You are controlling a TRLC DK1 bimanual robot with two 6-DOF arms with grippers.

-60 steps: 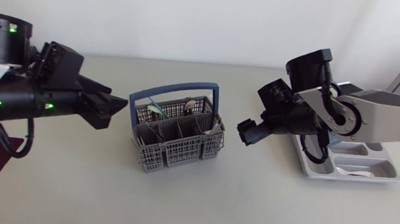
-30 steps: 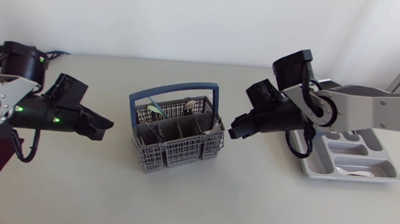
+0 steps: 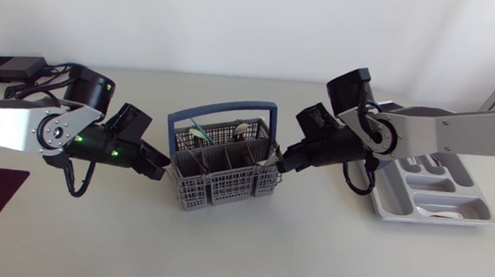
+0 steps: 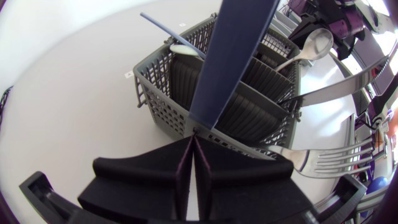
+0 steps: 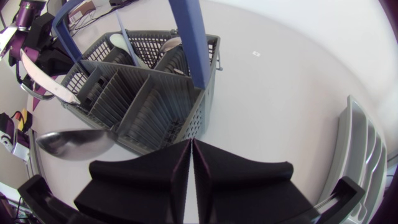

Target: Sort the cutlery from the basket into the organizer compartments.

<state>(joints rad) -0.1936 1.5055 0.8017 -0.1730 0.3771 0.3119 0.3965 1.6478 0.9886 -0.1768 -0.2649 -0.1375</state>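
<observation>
Approach to the basket (image 3: 219, 167), seen from above and from both wrists. The basket stands mid-table with the cutlery upright or leaning in its slots; the organizer (image 3: 480, 214) lies well apart at the table's right side, behind the right arm. The left claw (image 3: 161, 162) comes low to the basket's left end wall and the right claw (image 3: 284, 162) to its right end wall, so the basket sits between the two. Each wrist view shows its claw's fingers pressed flat together with nothing between them, tips at the foot of the blue handle (image 4: 230, 56); whether they touch the wall cannot be told. From the left wrist a spoon (image 4: 311, 46), a knife (image 4: 336, 90) and a fork (image 4: 323, 163) lean out over the rim, beside the claw and above it, not ahead of its tips. Judged step: straightening the basket with both shut claws, no piece taken yet. The next move likely calls for both claws to stay shut and push at the basket's ends until it stands straight
</observation>
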